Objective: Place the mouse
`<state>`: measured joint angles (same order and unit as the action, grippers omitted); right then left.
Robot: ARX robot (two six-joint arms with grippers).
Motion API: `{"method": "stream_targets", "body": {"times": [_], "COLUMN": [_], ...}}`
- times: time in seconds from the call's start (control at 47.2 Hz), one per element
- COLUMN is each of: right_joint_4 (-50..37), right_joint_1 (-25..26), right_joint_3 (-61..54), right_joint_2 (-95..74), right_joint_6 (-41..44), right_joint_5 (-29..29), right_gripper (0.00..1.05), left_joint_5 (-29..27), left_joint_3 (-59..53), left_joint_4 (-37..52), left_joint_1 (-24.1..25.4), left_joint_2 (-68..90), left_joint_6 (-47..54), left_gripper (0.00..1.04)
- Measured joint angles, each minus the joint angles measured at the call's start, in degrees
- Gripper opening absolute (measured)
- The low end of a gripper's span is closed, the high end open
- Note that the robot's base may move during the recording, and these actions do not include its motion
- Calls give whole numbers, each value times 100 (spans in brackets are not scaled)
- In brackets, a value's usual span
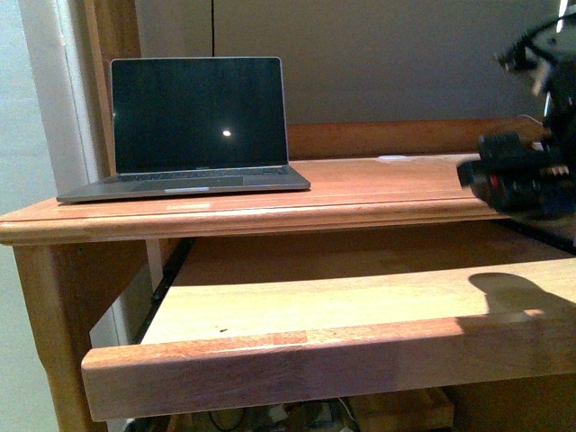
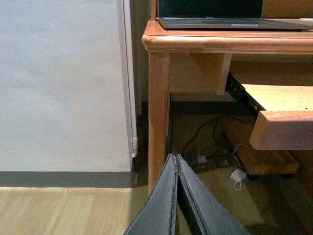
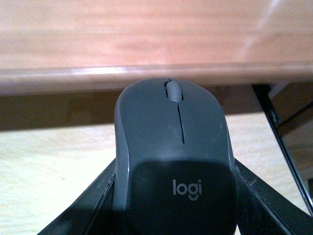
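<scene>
The mouse (image 3: 173, 142) is dark grey with a scroll wheel and a "logi" mark. My right gripper (image 3: 174, 166) is shut on it, a black finger (image 3: 90, 208) showing on each side. It hangs above the pale pull-out tray (image 3: 44, 161), just in front of the desk top's rounded edge (image 3: 146, 73). In the front view the right arm (image 1: 522, 175) is a blurred dark mass at the desk's right end, and the mouse is hidden there. My left gripper (image 2: 176, 164) is shut with nothing in it, low down near the desk leg (image 2: 159, 112).
An open laptop (image 1: 193, 126) with a dark screen stands on the desk top (image 1: 387, 184) at the left. The pull-out tray (image 1: 342, 306) juts forward under it. Cables and a white adapter (image 2: 238, 177) lie on the floor below. A pale wall (image 2: 58, 83) stands to the desk's left.
</scene>
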<state>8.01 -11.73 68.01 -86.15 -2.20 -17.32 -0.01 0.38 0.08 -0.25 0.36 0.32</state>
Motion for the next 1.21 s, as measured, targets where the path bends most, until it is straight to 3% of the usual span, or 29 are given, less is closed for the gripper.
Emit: {"method": "stream_targets", "body": {"times": [0.169,0.423,0.572,0.72,0.783,0.995,1.101,1.207], "right_joint_4": [420,1738,2186,2367,2310,1539,866,-223], "right_joint_1": [-317,-833,-938,-940,-940,-964,-866,-619], "right_joint_3": [1222,4446,5654,6690,6891,6612,5768,4199], "right_joint_2": [-468,-2730,-3670,-4566,-4778,-4804,-4301,-3102], "right_joint_6": [-92,-282,-291,-271,-225,-177,-321,-404], "right_joint_5": [-297,-1106,-1451,-1668,-1648,-1565,-1228,-798], "right_gripper": [56,56,56,56,56,97,97,97], "left_joint_5": [0,0,0,0,2,2,0,2], "left_joint_3": [0,0,0,0,0,0,0,0], "left_joint_4": [0,0,0,0,0,0,0,0], "left_joint_1": [0,0,0,0,0,0,0,0], "left_joint_2": [0,0,0,0,0,0,0,0], "left_joint_6": [-7,-7,-7,-4,-4,-4,-7,-7], "left_gripper": [7,51,70,99,96,97,97,97]}}
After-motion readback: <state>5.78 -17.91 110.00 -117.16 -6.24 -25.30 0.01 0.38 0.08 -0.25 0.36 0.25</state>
